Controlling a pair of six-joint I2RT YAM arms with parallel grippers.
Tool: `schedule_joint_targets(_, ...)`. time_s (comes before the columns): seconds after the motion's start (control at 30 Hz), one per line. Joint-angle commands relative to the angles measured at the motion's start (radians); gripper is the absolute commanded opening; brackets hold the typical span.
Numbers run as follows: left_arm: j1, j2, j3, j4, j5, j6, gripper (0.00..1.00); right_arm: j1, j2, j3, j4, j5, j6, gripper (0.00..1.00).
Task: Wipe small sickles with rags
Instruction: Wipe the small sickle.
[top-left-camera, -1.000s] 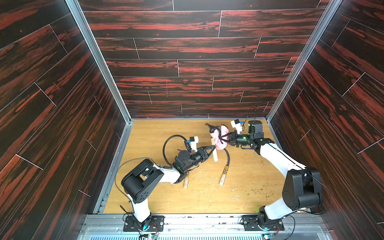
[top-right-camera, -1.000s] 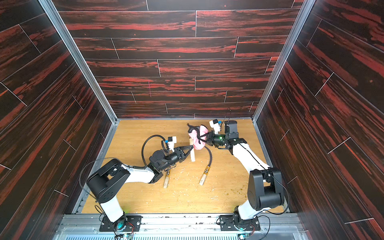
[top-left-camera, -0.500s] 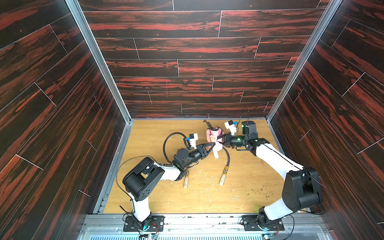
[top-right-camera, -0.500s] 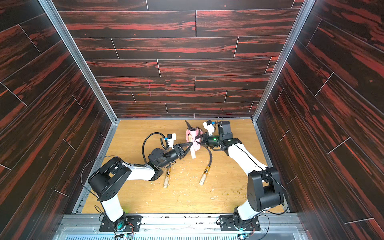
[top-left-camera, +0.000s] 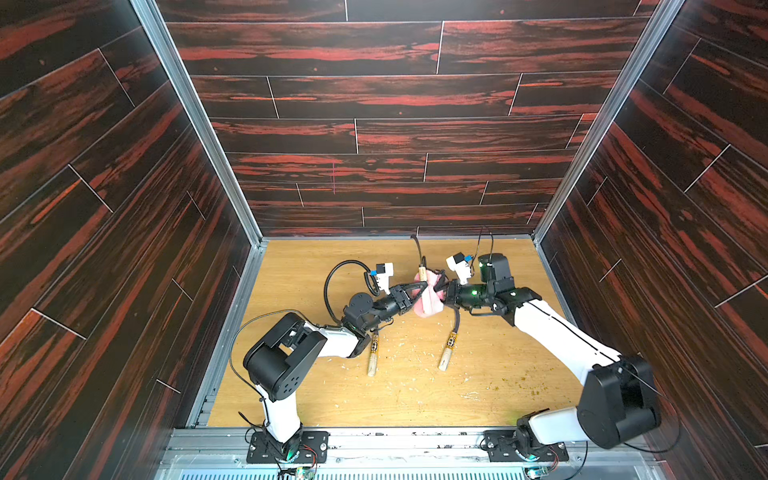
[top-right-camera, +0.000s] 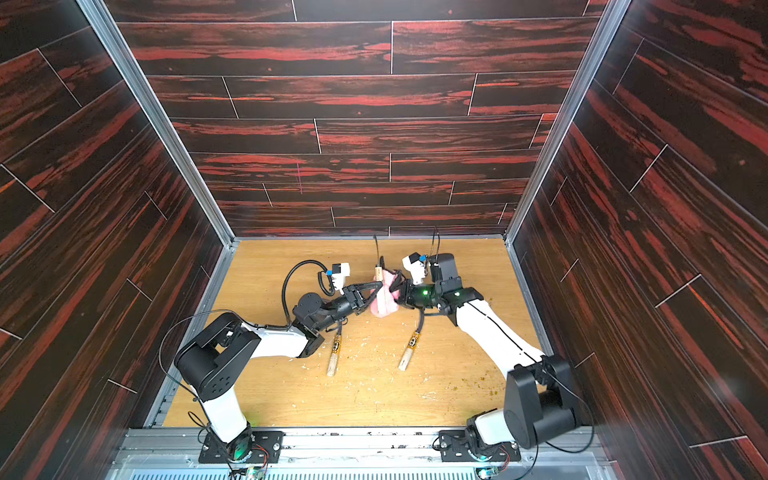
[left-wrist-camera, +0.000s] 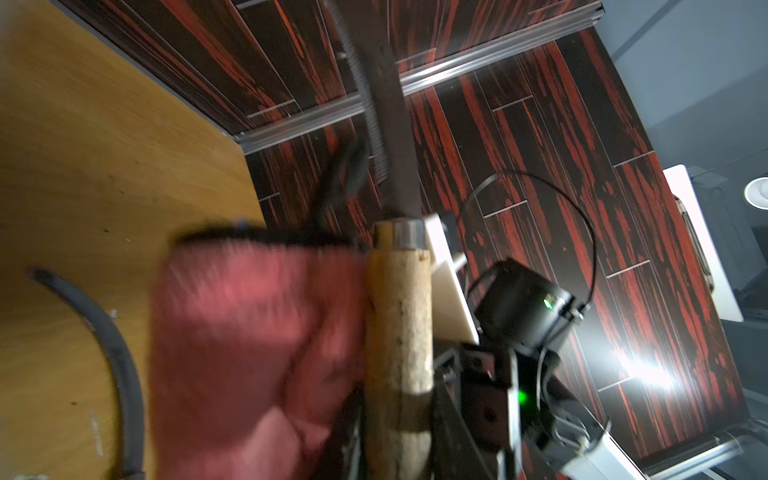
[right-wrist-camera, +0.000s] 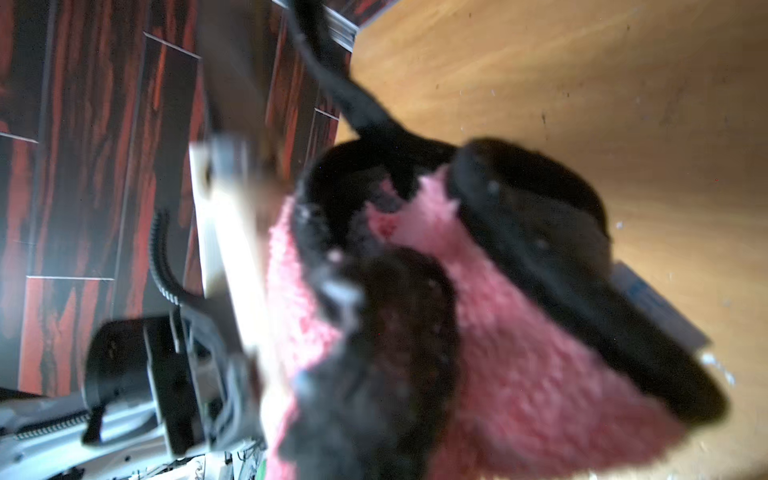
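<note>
Both top views: left fingers (top-left-camera: 411, 287) are clamped on the upper half of the pale handle of the sickle (top-left-camera: 422, 274). Its blade is up and points at the back edge of the worktop (top-left-camera: 415, 399). It's held clear of the surface, likely so cloth can get round it. Right fingers (top-right-camera: 397, 286) are pinched shut on the pink rag (top-right-camera: 384, 306). The rag hangs off them against the handle, over the worktop's middle, toward the back. Two other sickles (top-left-camera: 446, 353) lie flat nearer the front edge, handles pointing at it. Probably queued.

Left wrist: sickle (left-wrist-camera: 399, 332) fills the view, metal collar and dark blade beyond it. Rag (left-wrist-camera: 249, 332) is bunched against one side of the handle, touching. The fingers themselves are mostly hidden. A loose blade lies on the worktop behind.

Right wrist: blurry. Right fingers (right-wrist-camera: 561, 270) are closed with the rag (right-wrist-camera: 519, 365) squeezed between them. Sickle (right-wrist-camera: 237, 257) is a pale streak beside the cloth.

My read: one arm fixtures, the other rubs. Contact is on the handle, blade not yet covered.
</note>
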Motion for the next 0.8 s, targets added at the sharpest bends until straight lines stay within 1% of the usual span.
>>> schedule_joint_targets(0.0,0.047,-0.041,0.002,-0.044,-0.035,0.056,0.0,0.041,-0.084,-0.033,-0.077,-0.033,-0.025,0.0)
schedule_joint_targets(0.2,0.073,-0.061,0.019,-0.088,-0.021,0.079,0.0,0.056,-0.138,-0.099,-0.119,0.001,-0.023,0.0)
schedule_joint_targets(0.3,0.073,-0.061,0.019,-0.114,-0.008,0.087,0.0,0.056,-0.164,-0.096,-0.168,0.063,-0.043,0.0)
schedule_joint_targets(0.33,0.073,-0.089,0.017,-0.124,0.001,0.087,0.0,0.056,-0.164,-0.083,-0.184,0.079,-0.052,0.0)
schedule_joint_targets(0.47,0.071,-0.113,-0.008,-0.136,0.024,0.078,0.0,0.03,-0.131,0.0,-0.244,0.117,-0.1,0.0)
schedule_joint_targets(0.63,0.049,-0.187,-0.074,-0.179,0.005,0.102,0.0,-0.065,-0.08,0.109,-0.249,0.096,-0.12,0.0)
schedule_joint_targets(0.77,0.015,-0.208,-0.095,-0.199,-0.002,0.116,0.0,-0.097,0.003,0.219,-0.237,0.066,-0.132,0.0)
